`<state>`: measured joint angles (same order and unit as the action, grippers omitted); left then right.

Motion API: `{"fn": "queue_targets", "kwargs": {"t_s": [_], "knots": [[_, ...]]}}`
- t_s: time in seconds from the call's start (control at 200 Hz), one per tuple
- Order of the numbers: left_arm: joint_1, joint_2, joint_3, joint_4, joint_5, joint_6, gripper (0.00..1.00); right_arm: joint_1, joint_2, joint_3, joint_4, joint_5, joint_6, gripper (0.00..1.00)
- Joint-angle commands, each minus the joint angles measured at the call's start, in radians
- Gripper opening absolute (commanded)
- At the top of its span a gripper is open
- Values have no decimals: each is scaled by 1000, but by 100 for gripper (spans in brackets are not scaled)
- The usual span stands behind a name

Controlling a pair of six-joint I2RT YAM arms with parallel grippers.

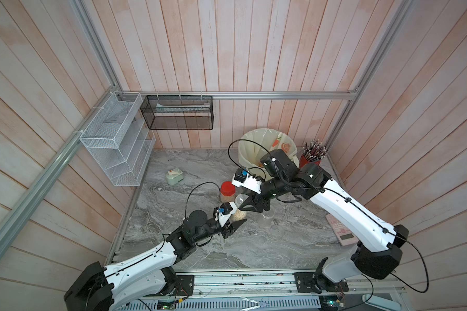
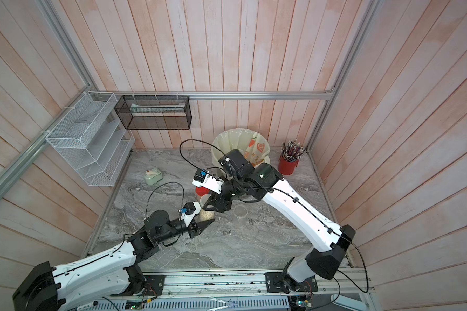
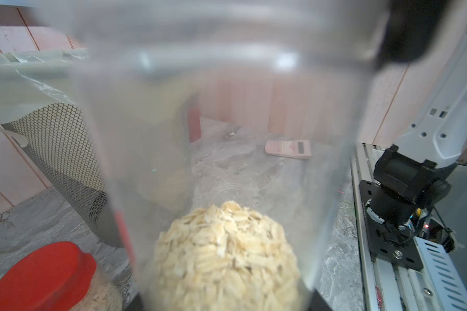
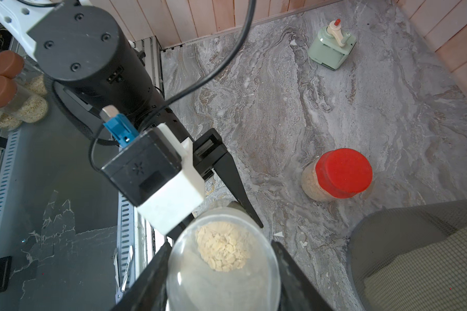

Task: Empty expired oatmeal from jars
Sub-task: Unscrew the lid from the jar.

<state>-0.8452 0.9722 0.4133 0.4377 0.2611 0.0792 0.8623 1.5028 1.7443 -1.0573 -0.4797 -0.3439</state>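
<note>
Inside, pale flaky oatmeal sits in the clear cylindrical jar.

pinkish plank walls surround a grey marbled tabletop, evenly lit.

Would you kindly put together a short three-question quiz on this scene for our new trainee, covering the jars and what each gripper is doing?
1. True or false: the red-lidded jar stands upright on the table, free of both grippers.
2. What does the left gripper hold? A) the pencil cup B) a clear jar with oatmeal at the bottom C) the calculator
3. Which part of that jar is the right gripper closed on?
Key: 1 true; 2 B; 3 its clear lid.
</note>
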Motion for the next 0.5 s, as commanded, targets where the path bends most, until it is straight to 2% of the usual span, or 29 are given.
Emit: {"fn": "queue_targets", "kwargs": {"t_s": [0.0, 0.205, 0.375, 0.495], "knots": [[-2, -37, 4, 126, 37, 19, 0, -11, 14, -8, -46, -30, -46, 57], [11, -35, 11, 126, 39, 31, 0, -14, -38, -51, 5, 19, -32, 71], [14, -10, 21, 119, 36, 45, 0, -16, -135, -113, 110, 66, -4, 89], [15, -4, 18, 119, -8, 59, 0, -32, -224, -173, 183, 81, 28, 93]]}}
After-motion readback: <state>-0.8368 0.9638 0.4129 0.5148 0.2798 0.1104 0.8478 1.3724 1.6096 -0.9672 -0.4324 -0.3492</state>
